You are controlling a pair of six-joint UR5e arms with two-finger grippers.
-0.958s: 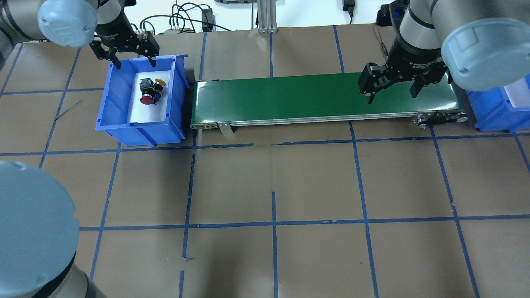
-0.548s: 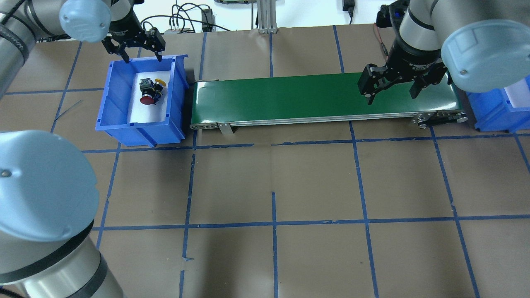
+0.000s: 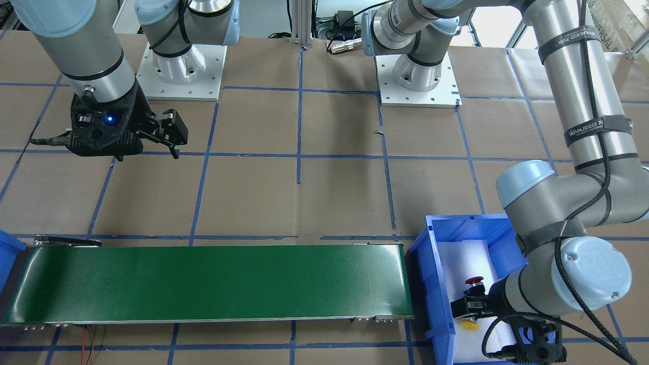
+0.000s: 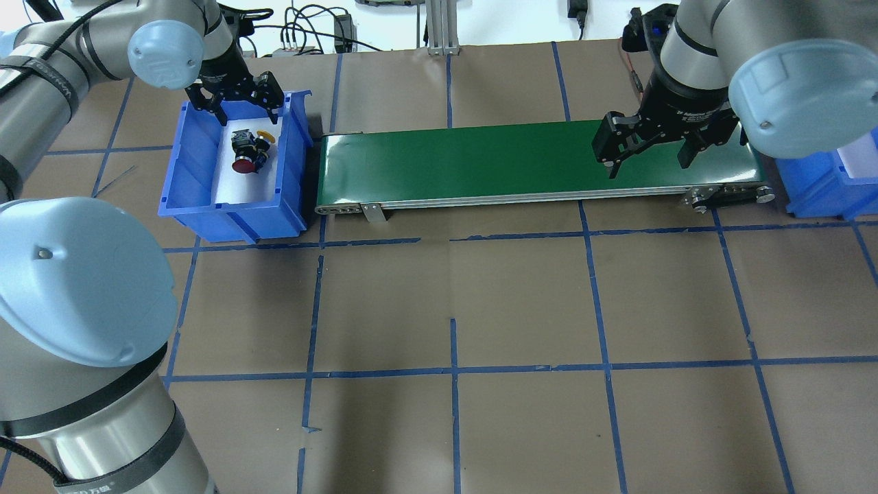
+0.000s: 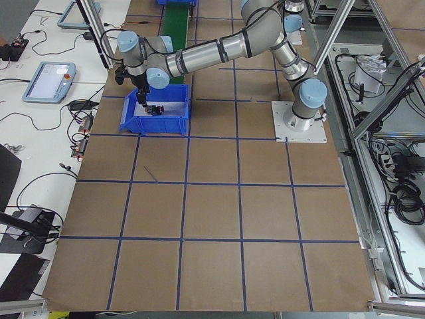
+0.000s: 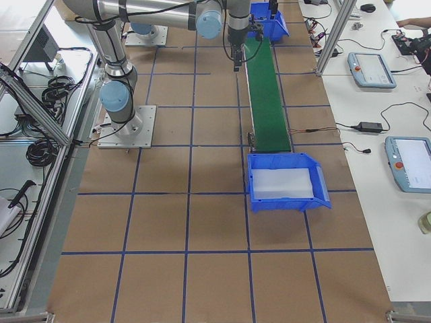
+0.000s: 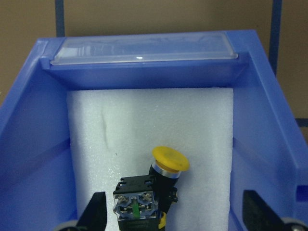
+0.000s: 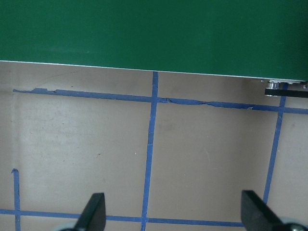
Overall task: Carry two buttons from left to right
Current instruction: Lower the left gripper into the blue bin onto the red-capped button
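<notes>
Left gripper point(image 4: 239, 112), wide open and empty, hovers at the bin's point(image 4: 180, 165) 12 o'clock end; buttons point(image 4: 248, 147) lie toward 6 o'clock from it. Right gripper point(image 4: 648, 156), also spread and empty, is well apart.

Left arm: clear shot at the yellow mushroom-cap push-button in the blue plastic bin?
Likely yes: left gripper hangs open over the bin; the yellow push-button lies uncovered on white foam, red-capped button close beside it.
</notes>
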